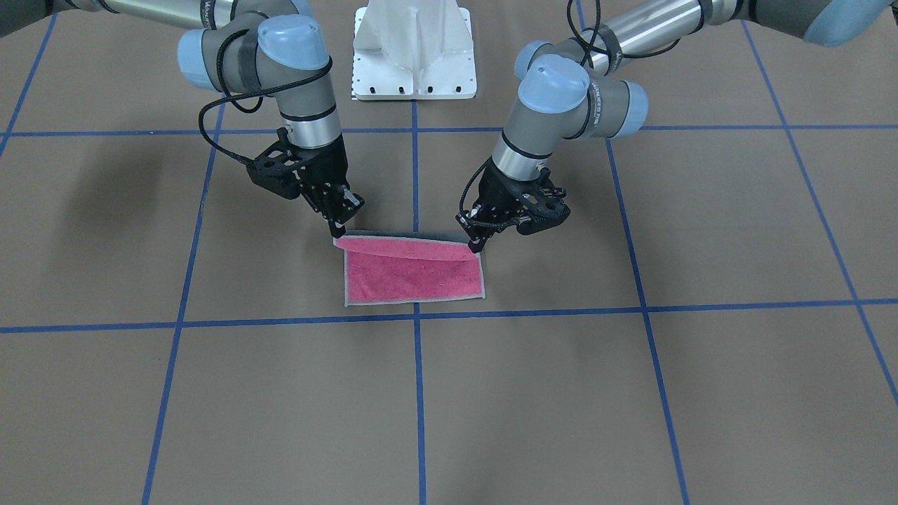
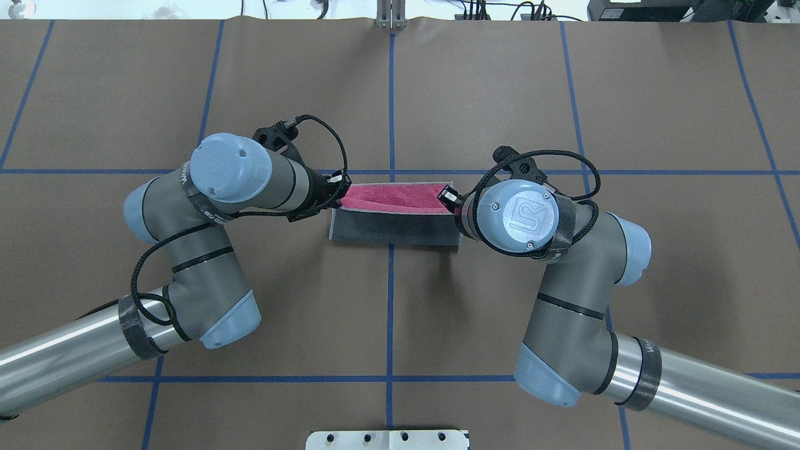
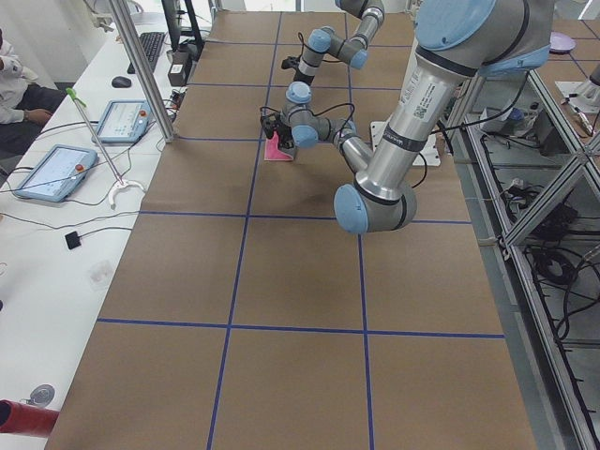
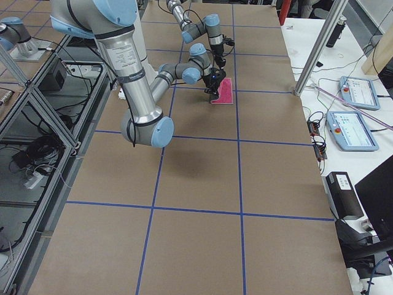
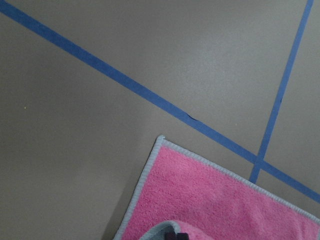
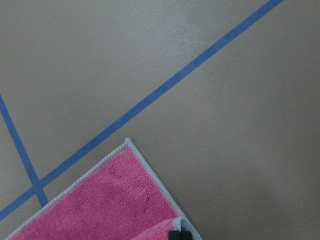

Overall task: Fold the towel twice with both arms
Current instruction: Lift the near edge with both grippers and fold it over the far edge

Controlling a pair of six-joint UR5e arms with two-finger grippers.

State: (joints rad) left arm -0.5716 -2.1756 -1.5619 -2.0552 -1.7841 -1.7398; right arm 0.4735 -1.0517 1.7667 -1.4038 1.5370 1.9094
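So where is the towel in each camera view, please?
Front-facing: towel at centre, pink face up.
Overhead: centre, mostly grey.
Exterior left: small, upper centre.
Exterior right: small, upper centre.
Left wrist: bottom right.
Right wrist: bottom left.
Shared landmark: blue tape crossing beside it.

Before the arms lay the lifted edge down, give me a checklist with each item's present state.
1. Left gripper pinches a corner of the towel: ok.
2. Right gripper pinches the other lifted corner: ok.
3. Lower layer lies flat on the table: ok.
4. Lifted edge runs untwisted between the grippers: ok, with a slight sag.
5. Lifted edge lines up over the opposite edge: not ok, first fold unfinished.
6. How deep each pinch sits: cannot tell.
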